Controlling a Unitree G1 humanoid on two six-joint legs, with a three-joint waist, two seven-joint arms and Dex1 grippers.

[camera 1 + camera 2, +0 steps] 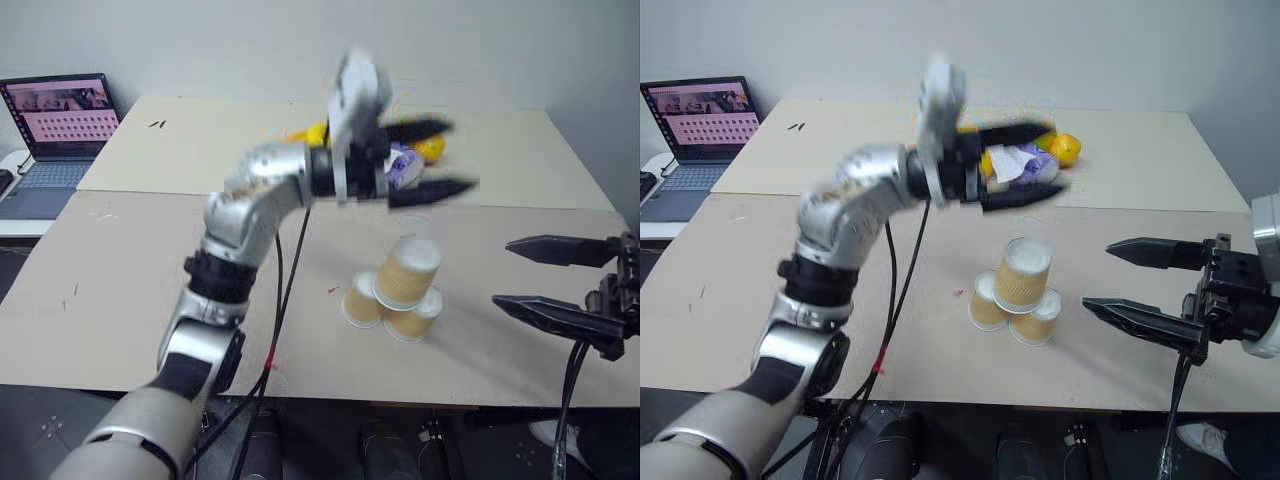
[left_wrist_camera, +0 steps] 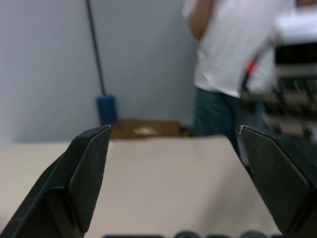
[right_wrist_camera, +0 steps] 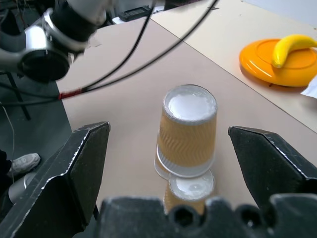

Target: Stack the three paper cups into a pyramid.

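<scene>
The three paper cups stand as a pyramid on the tan table (image 1: 150, 300). The top cup (image 1: 410, 268) rests upside down on the lower left cup (image 1: 360, 302) and the lower right cup (image 1: 415, 320). My left gripper (image 1: 447, 158) hangs open and empty in the air above and behind the stack, its fingers pointing right. My right gripper (image 1: 502, 273) stands open and empty to the right of the cups, level with them and apart from them. In the right wrist view the top cup (image 3: 189, 130) sits between that gripper's fingers (image 3: 84, 163), farther out.
An orange plate (image 3: 262, 64) with a banana (image 3: 292, 44), a purple-white packet (image 1: 1015, 162) and a yellow fruit (image 1: 1066, 148) lie behind the stack. An open laptop (image 1: 60, 130) is at the far left. A person in a white shirt (image 2: 233, 44) stands beyond the table.
</scene>
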